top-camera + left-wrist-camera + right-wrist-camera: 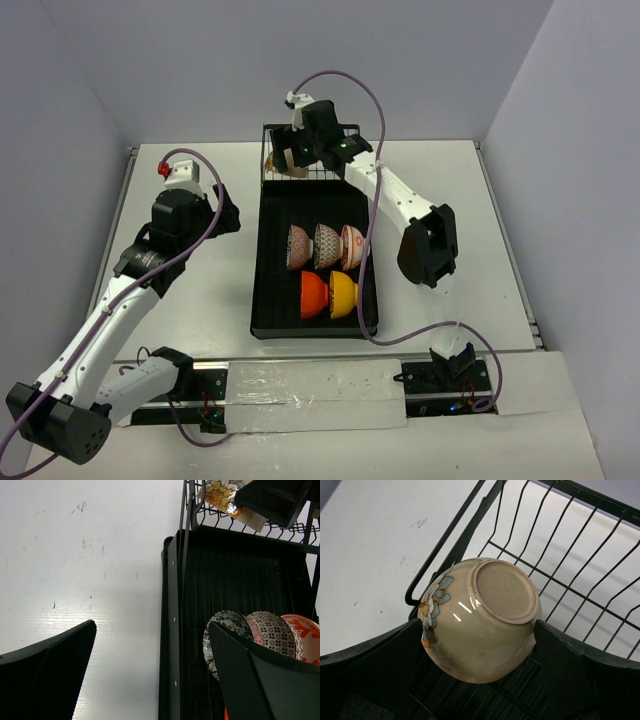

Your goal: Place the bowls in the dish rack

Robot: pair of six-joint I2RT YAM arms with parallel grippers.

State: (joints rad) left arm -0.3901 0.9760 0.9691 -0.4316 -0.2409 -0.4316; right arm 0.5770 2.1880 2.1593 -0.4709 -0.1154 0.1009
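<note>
So the right gripper point(476, 630) is spread wide around a beige flowered bowl point(505, 590) lying base-up in the dish rack point(268, 280), in its wire basket point(330, 177). I can't tell if the fingers touch it. The left gripper point(150, 625), also spread wide, hovers over the surface point(210, 300). The other five bowls point(327, 245) stand on edge in the rack.

I'm looking down on a white tabletop point(450, 160) boxed in by plain pale grey walls: a back wall point(200, 70), a left wall point(50, 150) and a right wall point(590, 150). A thin metal rail point(510, 250) runs along its right edge. In the left wrist view I see small dark scuff marks point(80, 507) and a soft sheen of overhead light.
</note>
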